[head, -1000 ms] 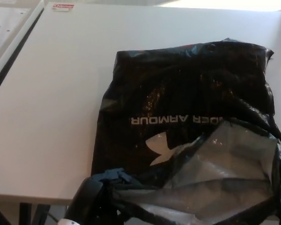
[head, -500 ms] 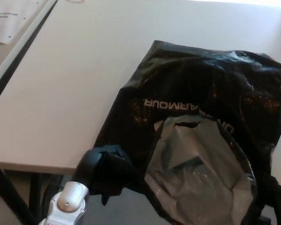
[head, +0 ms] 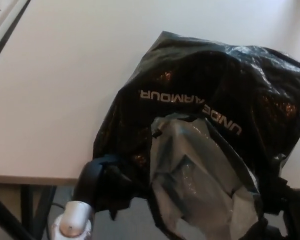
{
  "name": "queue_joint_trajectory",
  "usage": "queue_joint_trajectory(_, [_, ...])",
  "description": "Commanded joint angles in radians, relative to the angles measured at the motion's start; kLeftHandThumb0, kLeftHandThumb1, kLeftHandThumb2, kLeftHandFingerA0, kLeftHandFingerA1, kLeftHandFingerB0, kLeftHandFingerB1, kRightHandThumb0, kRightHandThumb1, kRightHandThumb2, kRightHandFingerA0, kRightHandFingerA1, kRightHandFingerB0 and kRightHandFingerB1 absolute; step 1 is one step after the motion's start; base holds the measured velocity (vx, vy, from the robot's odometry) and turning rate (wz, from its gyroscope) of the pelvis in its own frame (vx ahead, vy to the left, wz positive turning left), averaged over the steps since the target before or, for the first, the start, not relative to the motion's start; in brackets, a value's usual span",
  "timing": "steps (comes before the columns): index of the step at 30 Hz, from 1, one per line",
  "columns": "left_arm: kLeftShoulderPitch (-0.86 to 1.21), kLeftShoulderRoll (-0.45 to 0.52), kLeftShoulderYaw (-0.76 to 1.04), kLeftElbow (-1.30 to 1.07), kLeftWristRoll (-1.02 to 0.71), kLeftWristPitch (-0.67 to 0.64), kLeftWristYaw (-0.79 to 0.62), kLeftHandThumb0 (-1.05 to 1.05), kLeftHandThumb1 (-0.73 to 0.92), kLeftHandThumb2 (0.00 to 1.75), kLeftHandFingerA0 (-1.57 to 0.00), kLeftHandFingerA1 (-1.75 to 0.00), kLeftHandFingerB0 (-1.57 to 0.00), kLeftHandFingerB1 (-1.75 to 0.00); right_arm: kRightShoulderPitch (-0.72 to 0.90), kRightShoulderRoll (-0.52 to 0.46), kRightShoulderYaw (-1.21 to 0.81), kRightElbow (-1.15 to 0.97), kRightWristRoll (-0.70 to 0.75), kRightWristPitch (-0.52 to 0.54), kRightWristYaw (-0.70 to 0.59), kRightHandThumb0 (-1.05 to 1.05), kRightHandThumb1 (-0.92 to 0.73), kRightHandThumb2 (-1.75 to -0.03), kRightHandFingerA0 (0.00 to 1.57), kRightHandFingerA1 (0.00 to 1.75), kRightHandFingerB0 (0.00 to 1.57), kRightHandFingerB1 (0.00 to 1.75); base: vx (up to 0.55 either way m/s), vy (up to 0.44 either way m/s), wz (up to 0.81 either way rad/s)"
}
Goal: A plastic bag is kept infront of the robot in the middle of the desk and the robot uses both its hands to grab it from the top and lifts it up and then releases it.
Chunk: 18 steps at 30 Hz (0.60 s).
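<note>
Since the earlier frame, the crinkled black plastic bag (head: 210, 115) with white lettering is rising off the white tabletop (head: 55, 100) — soft, light, slippery. The left hand (head: 107, 182) is clamping its near edge; the right hand (head: 290, 210) likewise appears clamped on the film.

A black plastic bag (head: 215, 90) rests on the white desk (head: 65, 90).

A crumpled black Under Armour plastic bag (head: 210, 135), its white lettering seen upside down and its grey-lined mouth gaping toward 6 o'clock, is bunched up over the desk's near edge.
</note>
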Motion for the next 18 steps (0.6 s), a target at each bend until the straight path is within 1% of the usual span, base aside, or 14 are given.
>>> queue_joint_trajectory(1, [0.150, 0.055, -0.149, -0.818, -0.068, 0.183, -0.125, -0.30, 0.63, 0.66, -1.06, -1.75, -1.01, -1.48, -0.104, -0.068, -0.026, -0.329, 0.177, 0.292, 0.182, -0.48, -0.73, -0.65, 1.22, 1.65, 0.99, 1.46, 0.03, -0.126, 0.00])
queue_joint_trajectory(3, [0.148, 0.063, -0.145, -0.893, -0.081, 0.202, -0.129, -0.30, 0.61, 0.66, -1.08, -1.75, -1.02, -1.48, -0.123, -0.058, -0.019, -0.329, 0.174, 0.297, 0.180, -0.50, -0.73, -0.62, 1.24, 1.62, 1.01, 1.44, 0.01, -0.104, -0.04])
queue_joint_trajectory(4, [0.147, 0.066, -0.143, -0.938, -0.089, 0.209, -0.129, -0.32, 0.39, 0.82, -1.34, -1.46, -1.17, -1.34, -0.134, -0.050, -0.014, -0.331, 0.168, 0.311, 0.176, -0.52, -0.73, -0.62, 1.26, 1.61, 1.03, 1.45, 0.00, -0.033, 0.08])
queue_joint_trajectory(7, [0.148, 0.069, -0.145, -1.023, -0.095, 0.227, -0.123, -0.32, 0.38, 0.81, -1.35, -1.46, -1.18, -1.34, -0.149, -0.040, -0.011, -0.347, 0.165, 0.350, 0.172, -0.52, -0.73, -0.62, 1.25, 1.63, 1.01, 1.49, -0.01, 0.012, -0.04])
queue_joint_trajectory(8, [0.141, 0.074, -0.146, -1.043, -0.094, 0.178, -0.129, -0.29, 0.37, 0.81, -1.38, -1.47, -1.19, -1.34, -0.159, -0.031, -0.012, -0.346, 0.169, 0.359, 0.167, -0.53, -0.73, -0.62, 1.26, 1.63, 1.01, 1.51, -0.02, 0.044, -0.24])
queue_joint_trajectory(9, [0.134, 0.072, -0.145, -1.065, -0.097, 0.181, -0.127, -0.31, 0.56, 0.57, -1.18, -1.74, -1.05, -1.47, -0.173, -0.029, -0.015, -0.341, 0.171, 0.355, 0.167, -0.53, -0.74, -0.62, 1.24, 1.66, 0.99, 1.53, -0.02, 0.055, -0.32])
queue_joint_trajectory(10, [0.120, 0.067, -0.144, -1.102, -0.101, 0.182, -0.121, -0.34, 0.54, 0.56, -1.21, -1.70, -1.09, -1.44, -0.199, -0.022, -0.020, -0.339, 0.180, 0.358, 0.165, -0.53, -0.74, -0.63, 1.24, 1.70, 0.98, 1.56, -0.01, 0.062, -0.32])
queue_joint_trajectory(11, [0.116, 0.065, -0.146, -1.116, -0.099, 0.182, -0.119, -0.34, 0.54, 0.56, -1.21, -1.70, -1.09, -1.44, -0.205, -0.016, -0.022, -0.348, 0.189, 0.373, 0.161, -0.53, -0.74, -0.63, 1.24, 1.70, 0.98, 1.56, -0.01, 0.074, -0.42])
queue_joint_trajectory(12, [0.107, 0.062, -0.144, -1.139, -0.108, 0.188, -0.116, -0.33, 0.51, 0.59, -1.24, -1.67, -1.13, -1.38, -0.222, -0.015, -0.025, -0.357, 0.193, 0.388, 0.161, -0.55, -0.74, -0.63, 1.24, 1.70, 0.97, 1.60, -0.01, 0.084, -0.73])
queue_joint_trajectory(13, [0.093, 0.058, -0.142, -1.173, -0.122, 0.196, -0.112, -0.33, 0.51, 0.59, -1.24, -1.67, -1.13, -1.38, -0.248, -0.011, -0.029, -0.371, 0.198, 0.412, 0.160, -0.55, -0.74, -0.63, 1.24, 1.70, 0.97, 1.60, -0.02, 0.105, 0.22])
queue_joint_trajectory(14, [0.081, 0.056, -0.140, -1.199, -0.139, 0.203, -0.108, -0.33, 0.49, 0.60, -1.20, -1.72, -1.12, -1.41, -0.266, -0.010, -0.031, -0.386, 0.200, 0.423, 0.162, -0.52, -0.73, -0.64, 1.23, 1.68, 0.97, 1.59, -0.02, 0.069, -0.71])
queue_joint_trajectory(15, [0.071, 0.055, -0.139, -1.215, -0.140, 0.201, -0.106, -0.32, 0.47, 0.59, -1.21, -1.71, -1.13, -1.39, -0.278, -0.010, -0.032, -0.397, 0.197, 0.428, 0.163, -0.51, -0.72, -0.65, 1.25, 1.66, 0.98, 1.57, -0.01, 0.045, -0.13])
queue_joint_trajectory(17, [0.049, 0.054, -0.142, -1.256, -0.137, 0.187, -0.103, -0.31, 0.49, 0.60, -1.20, -1.72, -1.13, -1.40, -0.299, -0.010, -0.032, -0.433, 0.179, 0.450, 0.165, -0.53, -0.72, -0.65, 1.25, 1.67, 0.98, 1.58, -0.01, 0.008, 0.06])
queue_joint_trajectory(18, [0.046, 0.050, -0.149, -1.267, -0.128, 0.168, -0.100, -0.34, 0.33, 0.82, -1.41, -1.44, -1.24, -1.27, -0.305, -0.011, -0.032, -0.450, 0.175, 0.456, 0.166, -0.51, -0.73, -0.66, 1.24, 1.68, 0.98, 1.56, -0.02, 0.005, 0.06])
